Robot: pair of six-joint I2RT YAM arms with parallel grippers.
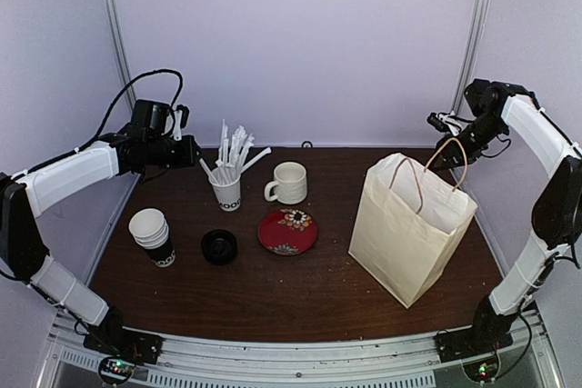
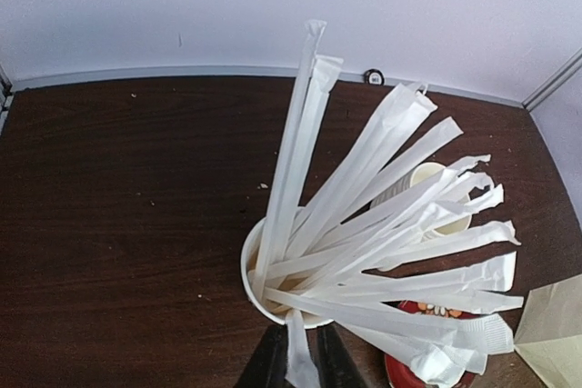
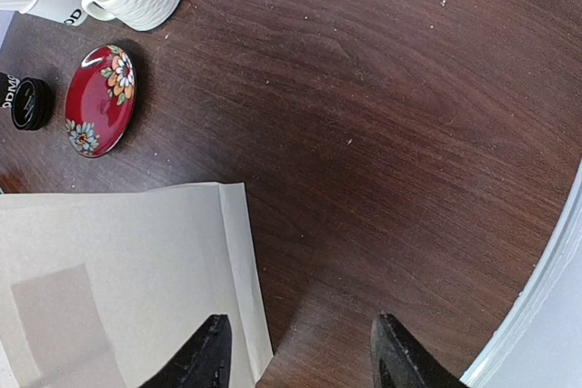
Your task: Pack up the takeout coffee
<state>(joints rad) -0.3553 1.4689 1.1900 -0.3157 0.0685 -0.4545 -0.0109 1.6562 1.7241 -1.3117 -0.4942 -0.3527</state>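
Takeout coffee: black cup [image 1: 219, 246] lid lies on the table [image 1: 318, 302], front left of centre. It sits just left of the red floral plate [image 1: 287, 231]. Stack of white paper cups [image 1: 155, 241] is near it on the left, upright, its top looking white and its white lettering low on the side. Neither is in the paper bag [image 1: 405, 233], which stands open on the right, handles up, well apart from both.

Your left gripper [image 2: 298, 366] is over the white straw cup [image 1: 227, 193], jaws narrowed onto one wrapped straw [image 2: 293, 333], a finger touching each side. Your right gripper [image 3: 300, 352] hangs at the bag's far rim by a handle, jaws spread, bare table between them. The cream mug [image 1: 289, 182] stands behind the plate.
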